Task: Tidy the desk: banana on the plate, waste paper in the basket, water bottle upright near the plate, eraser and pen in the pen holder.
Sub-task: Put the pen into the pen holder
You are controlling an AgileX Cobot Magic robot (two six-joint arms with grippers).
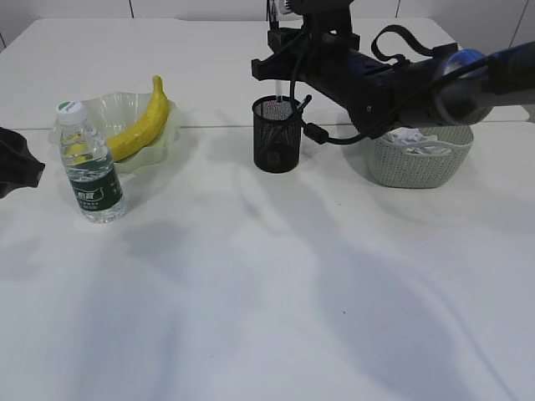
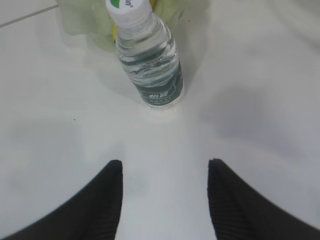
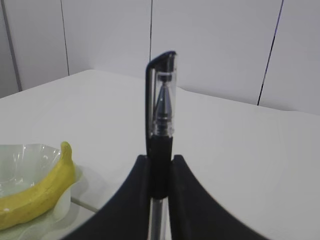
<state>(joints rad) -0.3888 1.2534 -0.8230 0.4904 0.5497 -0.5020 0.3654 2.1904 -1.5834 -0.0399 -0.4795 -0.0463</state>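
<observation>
the right gripper (image 3: 160,175) has its jaws pinched tight on the pen (image 3: 161,120), which stands upright between them with its capped end up. in the exterior view that arm reaches across the middle and the pen (image 1: 277,90) hangs just above the black mesh pen holder (image 1: 277,134). the left gripper (image 2: 165,200) hovers with jaws about half open and nothing between them, near the upright water bottle (image 2: 149,60). the bottle stands just beside the plate (image 1: 117,113), where the banana (image 1: 142,125) lies. crumpled paper (image 1: 414,140) sits in the basket (image 1: 422,163).
</observation>
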